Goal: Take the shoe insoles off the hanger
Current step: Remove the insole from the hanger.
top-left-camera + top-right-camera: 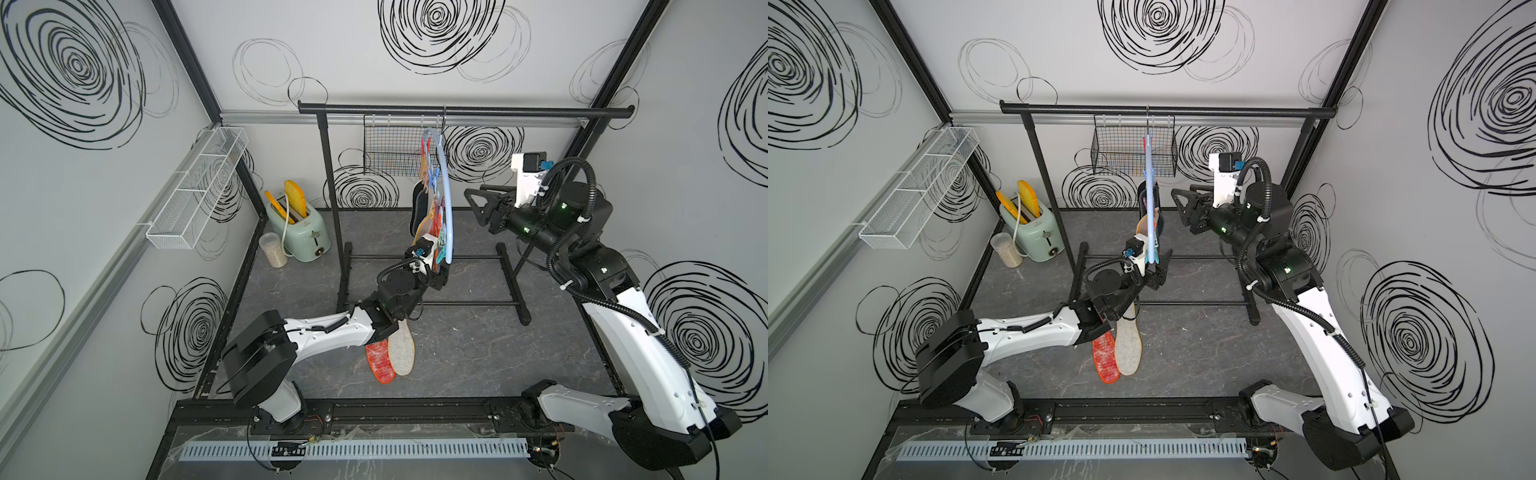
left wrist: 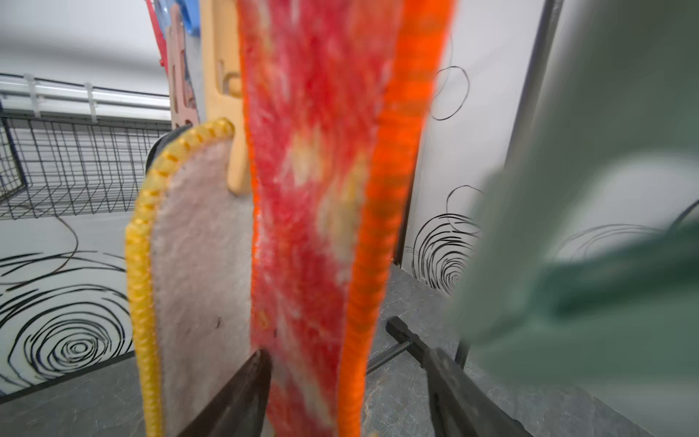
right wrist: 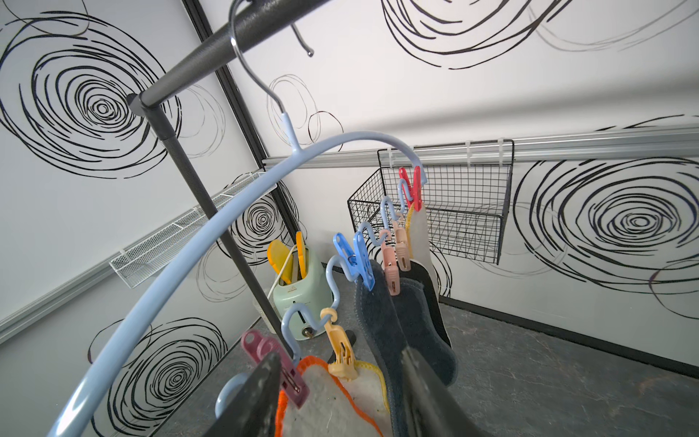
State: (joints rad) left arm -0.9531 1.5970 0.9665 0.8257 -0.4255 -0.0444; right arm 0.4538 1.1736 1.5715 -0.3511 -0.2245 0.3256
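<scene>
Now toaster (image 1: 307, 235) holds two yellow pieces (image 1: 296, 197); left gripper (image 2: 329, 340) jaws spread around hanging red-orange insole (image 2: 310, 189); right gripper (image 3: 340, 357) agape.

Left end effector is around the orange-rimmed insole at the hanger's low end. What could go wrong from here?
1. The hanger hangs free from the black rail, and the right end effector is open and apart from it, so a pull could swing or unhook it.
2. The yellow-rimmed insole hangs right beside the orange-rimmed insole; the left end effector might pinch both.
</scene>
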